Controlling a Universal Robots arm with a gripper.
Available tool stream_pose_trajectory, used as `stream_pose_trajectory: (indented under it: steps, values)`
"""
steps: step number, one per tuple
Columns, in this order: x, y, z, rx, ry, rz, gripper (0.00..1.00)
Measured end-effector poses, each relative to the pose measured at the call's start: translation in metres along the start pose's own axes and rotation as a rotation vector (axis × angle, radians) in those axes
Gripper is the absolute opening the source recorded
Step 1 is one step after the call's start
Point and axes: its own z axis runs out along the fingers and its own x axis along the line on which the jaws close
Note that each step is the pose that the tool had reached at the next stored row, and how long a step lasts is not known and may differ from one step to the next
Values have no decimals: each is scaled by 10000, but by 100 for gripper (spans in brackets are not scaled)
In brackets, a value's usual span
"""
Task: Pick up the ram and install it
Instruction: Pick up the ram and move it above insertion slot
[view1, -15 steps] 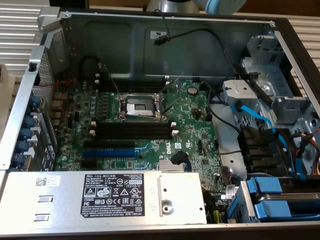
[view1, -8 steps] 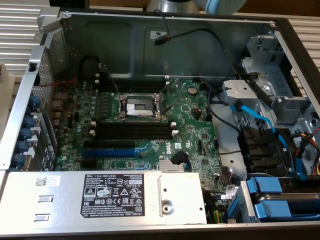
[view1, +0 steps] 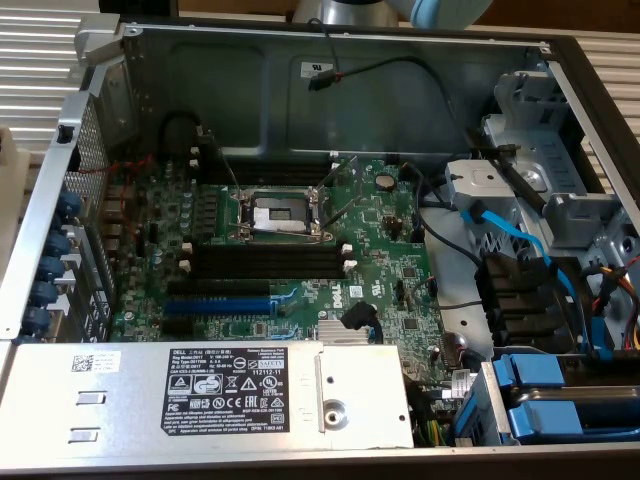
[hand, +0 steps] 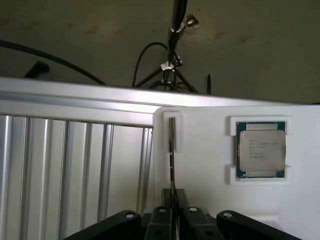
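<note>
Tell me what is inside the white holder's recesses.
The white holder has a processor lying flat in its square recess and the ram, seen edge-on, in its narrow slot, the gripper shut on it. The ram's gripped end is covered.

Count, exterior view: motherboard (view1: 400, 270) 1; CPU socket (view1: 278, 212) 1; blue expansion slot (view1: 215, 305) 1; coin cell (view1: 384, 182) 1; power supply (view1: 200, 395) 1; black memory slots (view1: 265, 258), number unclear. Wrist view: white holder (hand: 210, 175) 1; processor (hand: 260, 149) 1; ram (hand: 171, 150) 1
</note>
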Motion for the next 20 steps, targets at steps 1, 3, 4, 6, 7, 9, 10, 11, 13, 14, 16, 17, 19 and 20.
stream_pose_trajectory:
  steps: [1,3,4,6,7,9,10,11,13,14,16,17,19,20]
  values:
    - [0,0,-9,-1,3,1,15]
    - [0,-1,-29,-1,7,4,15]
    - [0,-1,-39,-1,8,5,15]
    - [0,-2,-60,-1,10,7,15]
    - [0,-2,-70,0,10,9,15]
    - [0,-2,-87,0,12,10,15]
    - [1,-3,-95,-1,14,11,15]
    - [1,-3,-104,-1,15,12,15]
    - [0,-3,-128,-1,17,14,15]
    - [1,-3,-143,-2,18,14,15]
    - [1,-4,-179,-2,19,15,15]
    - [1,-5,-200,-1,18,15,15]
    - [1,-6,-246,-1,18,16,15]
    - [1,-6,-270,-1,19,17,15]
